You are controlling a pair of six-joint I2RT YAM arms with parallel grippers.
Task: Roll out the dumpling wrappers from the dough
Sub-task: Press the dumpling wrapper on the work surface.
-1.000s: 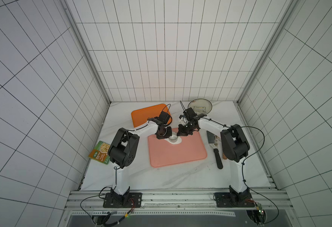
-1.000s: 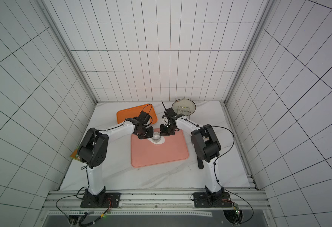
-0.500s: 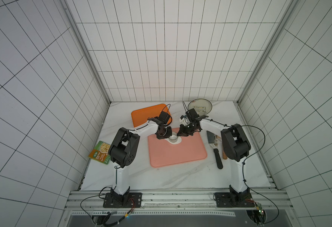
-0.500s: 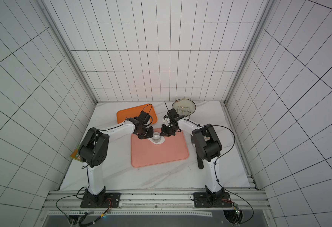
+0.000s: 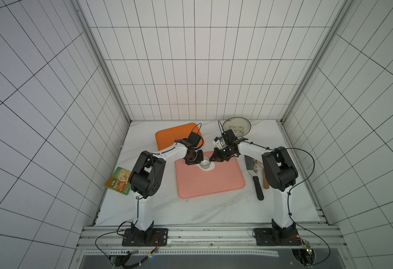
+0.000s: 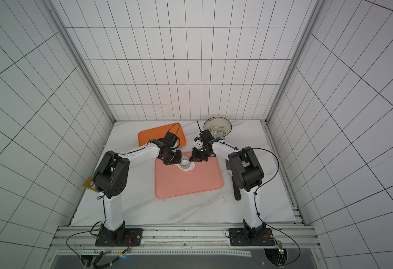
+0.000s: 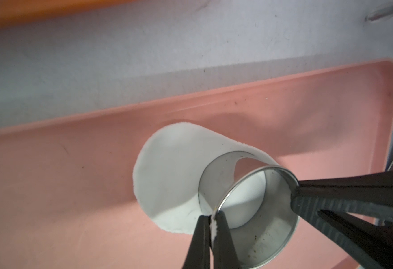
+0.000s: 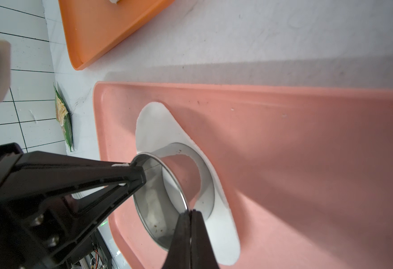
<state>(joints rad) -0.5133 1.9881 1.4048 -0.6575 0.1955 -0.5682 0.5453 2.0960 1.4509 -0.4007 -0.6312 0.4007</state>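
Dough [image 7: 167,177] lies flat near the far edge of the pink mat [image 7: 74,186], with the steel ring [image 7: 272,233] standing around the middle of it. My left gripper [image 7: 211,223] and right gripper [image 8: 191,216] are both pinched tight on the ring's rim, opposite sides. Last second: ring hasn't shifted, right wrist only nudged. Looks like I'm pressing the cut; nothing lifted free yet.
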